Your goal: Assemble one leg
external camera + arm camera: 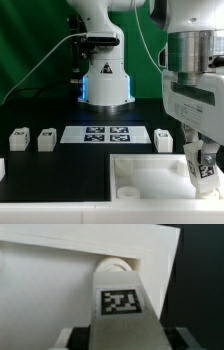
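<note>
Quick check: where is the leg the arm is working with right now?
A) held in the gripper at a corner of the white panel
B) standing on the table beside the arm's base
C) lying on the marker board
A: the gripper is shut on the leg, whose tip points at the round hole in a corner of the white panel. Whether it has entered the hole cannot be told.
</note>
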Action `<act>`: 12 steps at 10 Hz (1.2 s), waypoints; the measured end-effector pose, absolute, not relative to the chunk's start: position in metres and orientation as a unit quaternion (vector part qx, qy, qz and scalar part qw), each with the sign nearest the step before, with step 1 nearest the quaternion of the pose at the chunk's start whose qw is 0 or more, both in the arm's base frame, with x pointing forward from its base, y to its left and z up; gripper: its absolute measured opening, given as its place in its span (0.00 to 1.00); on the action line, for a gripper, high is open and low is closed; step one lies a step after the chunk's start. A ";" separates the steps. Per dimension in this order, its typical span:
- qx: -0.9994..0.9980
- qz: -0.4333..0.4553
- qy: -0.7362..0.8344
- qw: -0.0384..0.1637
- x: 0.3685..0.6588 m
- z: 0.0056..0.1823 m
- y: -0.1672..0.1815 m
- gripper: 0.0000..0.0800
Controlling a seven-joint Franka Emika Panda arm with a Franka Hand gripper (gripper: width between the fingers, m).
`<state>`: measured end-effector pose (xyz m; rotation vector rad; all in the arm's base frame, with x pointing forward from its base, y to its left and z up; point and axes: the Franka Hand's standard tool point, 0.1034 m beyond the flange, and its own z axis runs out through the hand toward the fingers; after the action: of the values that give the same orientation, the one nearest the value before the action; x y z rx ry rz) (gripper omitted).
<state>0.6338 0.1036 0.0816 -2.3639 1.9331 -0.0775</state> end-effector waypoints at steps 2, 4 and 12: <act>-0.773 -0.025 0.632 0.043 0.634 0.082 0.104 0.52; -0.773 -0.025 0.632 0.043 0.634 0.082 0.104 0.68; -0.921 -0.041 0.387 0.020 0.632 0.081 0.128 0.81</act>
<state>0.6320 0.1285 0.0808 -2.8577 1.2011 -0.1265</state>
